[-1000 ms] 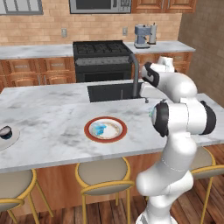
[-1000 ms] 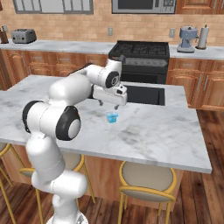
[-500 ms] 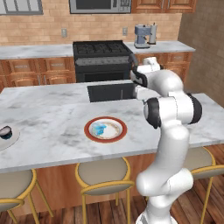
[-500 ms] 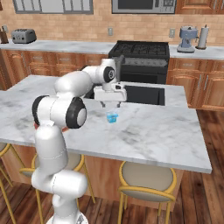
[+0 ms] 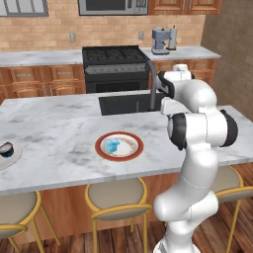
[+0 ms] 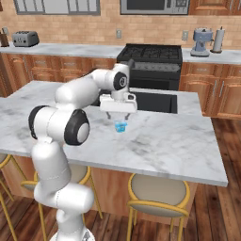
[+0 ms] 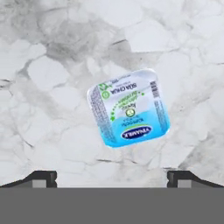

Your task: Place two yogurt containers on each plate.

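Marble, grey-veined and white, covers the island counter [image 6: 155, 146] under the gripper [image 6: 118, 116], which hangs just above it with its two dark fingers [image 6: 109, 114] spread wide and nothing between them. Far off to the gripper's left in the left base view, at the counter's end, a dark navy yogurt cup [image 5: 6, 148] sits on the pale grey-beige plate [image 5: 15, 157]. Nearer, but still well to the left of the gripper, the red-rimmed plate [image 5: 138, 147] carries one light blue yogurt cup [image 5: 111, 146] on its white centre. Directly below the gripper stands a second light blue yogurt cup [image 6: 121, 126] on the bare marble, apart from both plates; in the right base view it shows just beneath the fingertips, not touching them. In the hand view this cup [image 7: 128, 107] lies ahead of the spread tips [image 7: 112, 179], roughly centred between them, its printed square lid turned at a slant. Behind the gripper is the dark sink basin [image 6: 155, 101]; further right, the counter runs on past the gripper.
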### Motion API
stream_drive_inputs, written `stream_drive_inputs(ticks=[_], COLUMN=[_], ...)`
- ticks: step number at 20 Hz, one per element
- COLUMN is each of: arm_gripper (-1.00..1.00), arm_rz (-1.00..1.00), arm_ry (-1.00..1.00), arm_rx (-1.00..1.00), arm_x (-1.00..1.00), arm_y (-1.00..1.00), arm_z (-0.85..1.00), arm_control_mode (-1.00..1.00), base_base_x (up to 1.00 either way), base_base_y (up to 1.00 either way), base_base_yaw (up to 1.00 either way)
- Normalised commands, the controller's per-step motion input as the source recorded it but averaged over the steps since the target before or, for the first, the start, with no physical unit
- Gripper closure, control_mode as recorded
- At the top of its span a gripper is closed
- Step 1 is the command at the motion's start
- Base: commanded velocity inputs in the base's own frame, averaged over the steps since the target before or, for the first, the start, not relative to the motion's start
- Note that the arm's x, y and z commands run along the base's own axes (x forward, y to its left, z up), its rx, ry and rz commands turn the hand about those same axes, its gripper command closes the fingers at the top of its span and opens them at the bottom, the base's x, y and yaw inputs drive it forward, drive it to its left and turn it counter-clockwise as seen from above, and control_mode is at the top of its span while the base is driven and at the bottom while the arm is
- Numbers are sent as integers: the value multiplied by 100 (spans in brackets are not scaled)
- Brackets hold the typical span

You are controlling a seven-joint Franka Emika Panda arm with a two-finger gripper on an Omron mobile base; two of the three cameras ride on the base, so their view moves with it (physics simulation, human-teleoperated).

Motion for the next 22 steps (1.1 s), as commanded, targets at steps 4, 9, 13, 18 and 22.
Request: stream_drive_inputs(ticks=[4,9,13,18,22], arm_gripper=[-100,-100,-100,-100,-100], arm_rz=[22,24,14,4,0], arm_ry=[-9,-4,0,6,1], arm_rx=[5,0,2,0,0], arm_x=[1,53,55,28,-2], arm_y=[15,0,-15,-6,-3], arm_z=[-6,0,0,-6,-3], arm_control_mode=[-100,-100,-100,-100,-100], base_base_x=[0,0,0,0,0], base_base_y=[0,0,0,0,0], base_base_yaw=[0,0,0,0,0])
